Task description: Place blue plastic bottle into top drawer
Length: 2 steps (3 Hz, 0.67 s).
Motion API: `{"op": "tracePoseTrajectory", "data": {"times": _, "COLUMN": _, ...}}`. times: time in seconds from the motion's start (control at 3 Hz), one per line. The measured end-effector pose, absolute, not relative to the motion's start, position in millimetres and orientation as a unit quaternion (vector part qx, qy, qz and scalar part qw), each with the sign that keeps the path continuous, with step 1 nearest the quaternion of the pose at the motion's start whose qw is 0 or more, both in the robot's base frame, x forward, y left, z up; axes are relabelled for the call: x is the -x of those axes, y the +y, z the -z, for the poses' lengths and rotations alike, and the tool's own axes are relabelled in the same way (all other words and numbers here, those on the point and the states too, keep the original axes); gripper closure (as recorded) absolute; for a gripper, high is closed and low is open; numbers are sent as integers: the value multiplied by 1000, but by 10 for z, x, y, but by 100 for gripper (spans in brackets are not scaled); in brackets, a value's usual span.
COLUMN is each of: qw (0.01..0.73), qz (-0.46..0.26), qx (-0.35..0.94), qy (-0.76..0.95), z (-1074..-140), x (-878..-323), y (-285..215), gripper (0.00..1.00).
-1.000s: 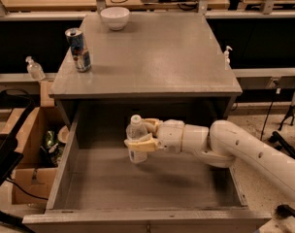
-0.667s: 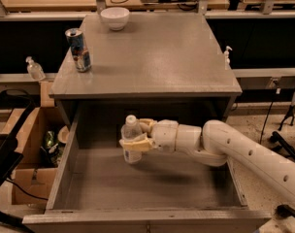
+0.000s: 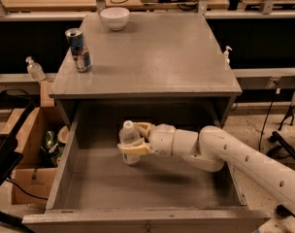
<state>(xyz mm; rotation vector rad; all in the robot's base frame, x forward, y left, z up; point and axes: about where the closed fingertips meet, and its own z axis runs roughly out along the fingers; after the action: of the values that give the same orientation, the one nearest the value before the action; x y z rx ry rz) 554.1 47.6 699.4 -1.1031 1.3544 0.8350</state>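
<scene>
My arm (image 3: 256, 166) is a smooth, off-white plastic shell, thick and tubular, built from rounded segments. A row of small dark round holes (image 3: 246, 158) runs along the long forearm casing. The bulging white elbow joint (image 3: 211, 152) leads to a shorter white barrel-shaped wrist (image 3: 169, 141), with thin dark seams where the sections meet. My gripper (image 3: 128, 138), inside the wide grey box-shaped top drawer (image 3: 152, 186), has two fingers (image 3: 133, 149) of a duller cream-yellow material, flat and slightly curved. No cables show.
</scene>
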Motion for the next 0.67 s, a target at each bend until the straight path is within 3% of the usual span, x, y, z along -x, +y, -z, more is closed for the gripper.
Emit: {"op": "tracePoseTrajectory", "data": {"times": 0.67, "qw": 566, "qz": -358, "qx": 471, "qy": 574, "z": -7006, "x": -5529, "y": 522, "gripper": 50}}
